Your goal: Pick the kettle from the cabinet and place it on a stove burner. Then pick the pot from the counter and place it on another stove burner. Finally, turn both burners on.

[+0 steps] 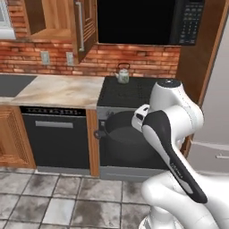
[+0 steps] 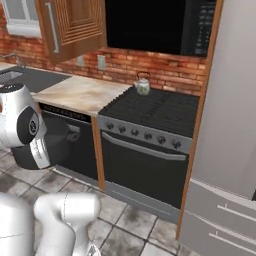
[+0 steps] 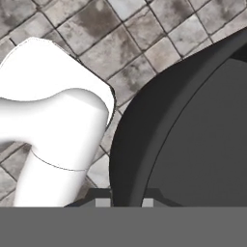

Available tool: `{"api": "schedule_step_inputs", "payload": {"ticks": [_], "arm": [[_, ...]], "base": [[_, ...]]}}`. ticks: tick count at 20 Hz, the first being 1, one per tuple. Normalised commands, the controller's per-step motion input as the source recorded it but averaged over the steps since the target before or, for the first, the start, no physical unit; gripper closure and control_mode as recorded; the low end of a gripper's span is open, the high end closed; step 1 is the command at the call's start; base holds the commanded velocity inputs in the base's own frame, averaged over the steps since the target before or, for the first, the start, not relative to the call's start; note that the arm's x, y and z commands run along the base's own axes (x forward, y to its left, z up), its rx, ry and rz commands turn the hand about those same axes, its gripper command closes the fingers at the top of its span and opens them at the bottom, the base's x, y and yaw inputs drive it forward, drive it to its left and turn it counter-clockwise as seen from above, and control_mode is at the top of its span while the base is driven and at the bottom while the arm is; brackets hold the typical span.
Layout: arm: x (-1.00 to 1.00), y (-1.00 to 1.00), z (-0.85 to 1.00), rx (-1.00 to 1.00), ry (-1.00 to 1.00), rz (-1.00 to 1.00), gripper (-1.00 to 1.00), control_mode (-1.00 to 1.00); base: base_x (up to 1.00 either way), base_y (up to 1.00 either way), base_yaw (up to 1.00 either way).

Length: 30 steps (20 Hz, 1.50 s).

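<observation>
The dark pot (image 1: 120, 136) hangs in the air above the tiled floor, level with the oven front. Its side also peeks out past my arm (image 2: 56, 144). In the hand view my gripper (image 3: 126, 202) is shut on the pot's rim (image 3: 144, 144), one fingertip on each side of the wall. The leaf-patterned kettle (image 1: 123, 74) stands upright on the back left burner of the black cooktop (image 1: 134, 91); from the right the kettle (image 2: 143, 84) sits at the cooktop's (image 2: 160, 107) far edge. The wooden cabinet (image 1: 49, 20) stands open above the marble counter (image 1: 58, 89).
A black microwave (image 1: 143, 20) hangs over the stove. Steel knobs (image 2: 145, 136) line the stove front. A dishwasher (image 1: 56, 134) sits under the counter, a grey fridge (image 2: 230, 125) stands to the right, and the open cabinet door (image 2: 75, 25) juts out.
</observation>
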Motion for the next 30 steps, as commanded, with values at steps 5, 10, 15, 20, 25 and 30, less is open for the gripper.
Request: {"api": "schedule_step_inputs", "payload": {"ticks": [5,10,15,20,25,30], "arm": [[0.0,0.0,0.0,0.0,0.0,0.0,1.0,1.0],[0.0,0.0,0.0,0.0,0.0,0.0,1.0,1.0],[0.0,0.0,0.0,0.0,0.0,0.0,1.0,1.0],[0.0,0.0,0.0,0.0,0.0,0.0,1.0,1.0],[0.0,0.0,0.0,0.0,0.0,0.0,1.0,1.0],[0.0,0.0,0.0,0.0,0.0,0.0,1.0,1.0]], "base": [[0.0,-0.68,0.19],[0.08,-0.6,0.1],[0.06,-0.56,0.01],[0.49,-0.37,-0.02],[0.53,-0.19,-0.06],[0.43,-0.13,-0.05]]}}
